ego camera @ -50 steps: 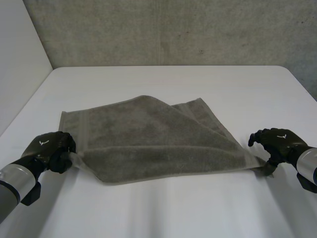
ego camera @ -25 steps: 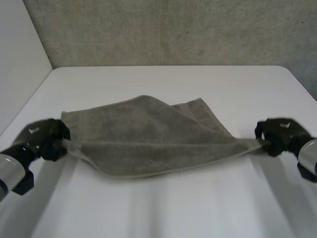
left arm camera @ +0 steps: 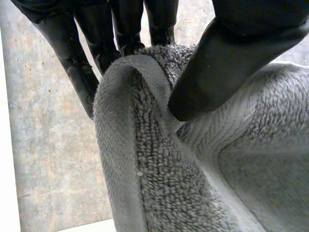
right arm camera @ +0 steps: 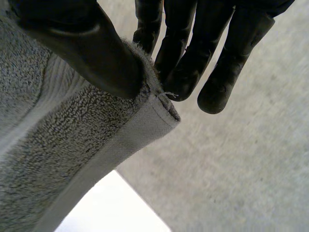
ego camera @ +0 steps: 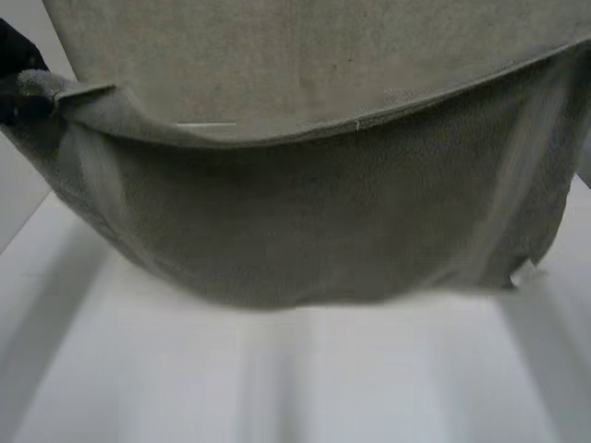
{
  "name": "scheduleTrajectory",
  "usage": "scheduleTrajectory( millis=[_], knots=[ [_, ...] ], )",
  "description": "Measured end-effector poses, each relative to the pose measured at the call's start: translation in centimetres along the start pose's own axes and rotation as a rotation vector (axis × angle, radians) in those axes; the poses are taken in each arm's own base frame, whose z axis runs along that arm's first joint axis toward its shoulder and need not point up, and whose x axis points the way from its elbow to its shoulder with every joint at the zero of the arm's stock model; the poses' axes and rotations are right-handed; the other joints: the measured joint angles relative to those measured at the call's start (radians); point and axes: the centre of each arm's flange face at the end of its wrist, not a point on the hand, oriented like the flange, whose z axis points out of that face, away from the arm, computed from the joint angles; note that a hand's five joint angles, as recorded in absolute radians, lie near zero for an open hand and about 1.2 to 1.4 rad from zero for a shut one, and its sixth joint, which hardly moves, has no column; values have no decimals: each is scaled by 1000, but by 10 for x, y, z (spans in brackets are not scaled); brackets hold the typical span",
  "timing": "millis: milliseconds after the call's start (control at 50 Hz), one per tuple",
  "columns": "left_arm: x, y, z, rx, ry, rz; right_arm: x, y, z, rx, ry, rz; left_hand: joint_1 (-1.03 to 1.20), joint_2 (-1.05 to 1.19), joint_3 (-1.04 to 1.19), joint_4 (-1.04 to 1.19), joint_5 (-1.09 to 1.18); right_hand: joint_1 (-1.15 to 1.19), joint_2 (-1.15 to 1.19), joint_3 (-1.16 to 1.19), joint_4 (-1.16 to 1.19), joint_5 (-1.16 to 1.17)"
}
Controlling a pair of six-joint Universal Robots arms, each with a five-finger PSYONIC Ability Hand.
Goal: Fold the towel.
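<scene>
The grey towel (ego camera: pixel 314 203) hangs in the air above the white table (ego camera: pixel 277 378), stretched wide between my two hands and sagging in the middle. My left hand (ego camera: pixel 17 69) pinches its left upper corner; the left wrist view shows the towel (left arm camera: pixel 159 159) clamped between the thumb and fingers of that hand (left arm camera: pixel 227 53). In the right wrist view my right hand (right arm camera: pixel 87 38) pinches the hemmed corner of the towel (right arm camera: pixel 72 140) between thumb and fingers. The towel's lower edge hangs just above the table.
A grey concrete wall (ego camera: pixel 277 55) stands behind the table. A white side wall (ego camera: pixel 18 185) is at the left. The bare table front lies below the hanging towel.
Both hands have lifted the towel off the table and raised it high, so it now hangs spread in front of the head camera. The right hand has closed on its corner.
</scene>
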Motion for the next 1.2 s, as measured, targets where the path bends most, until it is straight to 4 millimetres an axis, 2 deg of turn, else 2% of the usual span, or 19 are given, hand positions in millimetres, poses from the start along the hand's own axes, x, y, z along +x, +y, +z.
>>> scheduleTrajectory(
  millis=[80,200,300,360,420,460,540,640,680,740,780,840,880,920,960,980,1040,1100,1200],
  knots=[
    [-8,11,18,-49,-2,-31,-7,21,19,-79,-25,-19,0,5,3,2,0,0,0,0,0,0],
    [-10,53,58,-168,11,-83,-43,47,47,-175,-79,-68,0,7,7,4,0,0,0,0,0,0],
    [-5,83,92,-226,10,-96,-75,54,74,-164,-67,-127,1,8,8,4,0,1,0,1,2,0],
    [-5,87,110,-212,6,-88,-85,51,93,-100,-21,-147,1,8,9,4,0,1,0,1,2,0],
    [-4,79,128,-157,3,-73,-85,41,111,0,50,-154,1,9,9,4,0,1,1,1,2,0],
    [1,64,139,-88,5,-60,-80,28,122,91,112,-153,1,9,9,4,0,2,1,1,2,0],
    [12,21,154,90,19,-52,-64,-2,132,255,215,-150,1,9,9,4,0,2,2,1,2,0],
    [24,-30,160,306,64,-85,-48,-33,131,392,290,-148,1,9,10,4,0,2,4,2,2,0],
    [28,-44,160,374,92,-107,-45,-37,130,408,293,-151,1,10,12,4,0,2,4,2,2,0],
    [28,-45,161,398,114,-131,-50,-29,130,370,245,-159,1,11,13,4,0,2,4,2,2,0],
    [26,-37,163,379,118,-143,-57,-17,130,321,188,-165,1,11,13,4,0,2,4,2,2,2],
    [19,-11,164,304,113,-161,-71,5,129,230,78,-168,1,12,13,4,0,2,4,2,2,2],
    [11,20,164,214,105,-175,-86,29,128,145,-26,-168,1,12,13,4,0,2,4,2,2,2],
    [6,38,163,163,100,-183,-93,43,126,99,-78,-168,1,12,13,4,0,2,4,2,2,2],
    [-8,80,157,48,92,-204,-109,78,121,-5,-190,-172,2,12,13,4,0,2,4,3,2,2],
    [-11,89,155,25,91,-209,-112,86,120,-25,-211,-174,2,12,13,4,0,2,4,3,2,2],
    [-25,137,141,-92,91,-235,-127,126,110,-123,-304,-189,2,12,13,5,0,2,4,3,2,2],
    [-33,171,125,-167,98,-240,-138,158,99,-187,-352,-209,2,12,13,4,0,2,4,3,3,2],
    [-42,201,98,-245,106,-201,-142,194,81,-249,-366,-233,2,12,13,4,0,2,4,3,3,2]
  ],
)
